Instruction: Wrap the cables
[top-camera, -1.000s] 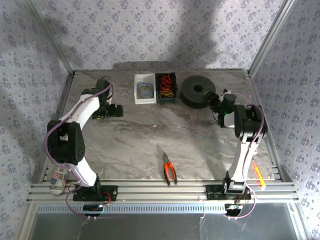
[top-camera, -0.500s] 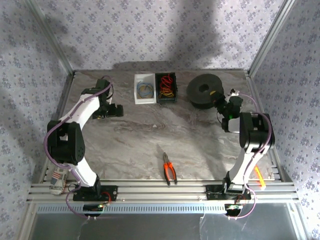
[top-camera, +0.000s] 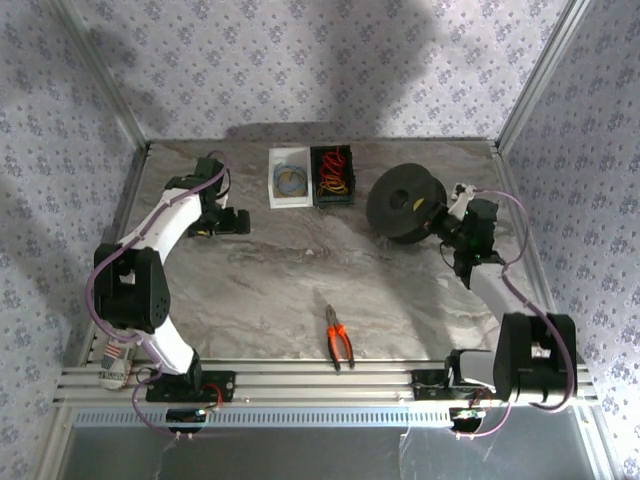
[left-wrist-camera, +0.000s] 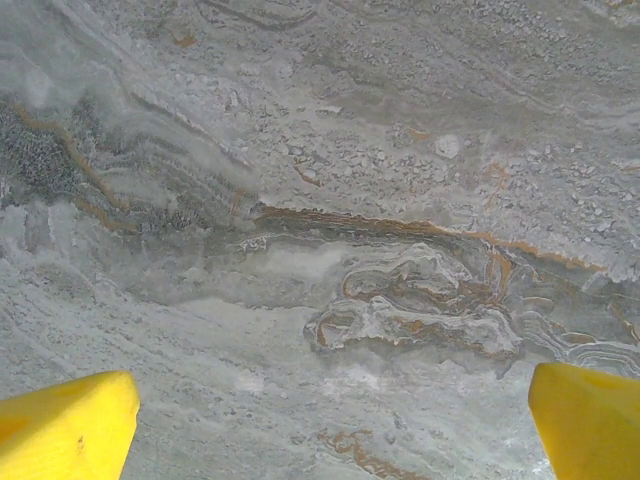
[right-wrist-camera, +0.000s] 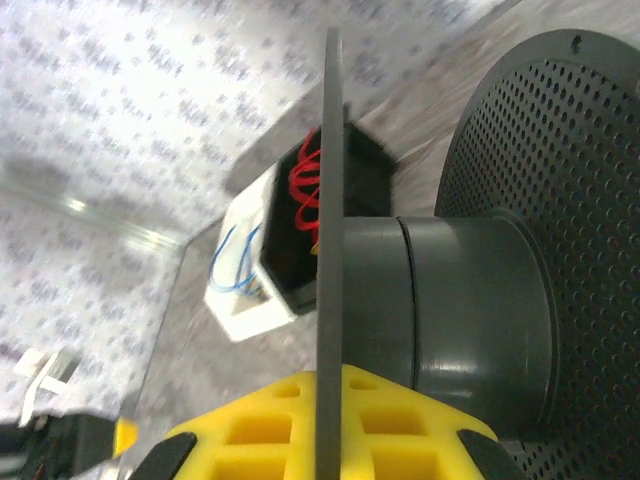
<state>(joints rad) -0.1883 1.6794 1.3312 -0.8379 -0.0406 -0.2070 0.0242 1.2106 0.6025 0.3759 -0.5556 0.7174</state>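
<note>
Top external view: right gripper (top-camera: 447, 215) has its fingers clamped on the black spool (top-camera: 400, 200) flange, tilting it — probably baring its hub for winding. Cables (top-camera: 333, 172) lie in the black bin (top-camera: 332, 200); left gripper (top-camera: 236, 221) fingers (left-wrist-camera: 65, 425) stand apart over bare counter (top-camera: 300, 270).

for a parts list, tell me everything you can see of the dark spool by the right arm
The spool is dark grey, plastic-looking and bare of wire: two round flanges, one seen pierced with small holes, joined by a thick smooth hub. It is at the far right of the table, tipped rather than flat, right of the black bin. The jaws of the right gripper appear shut on one flange's edge.
</note>
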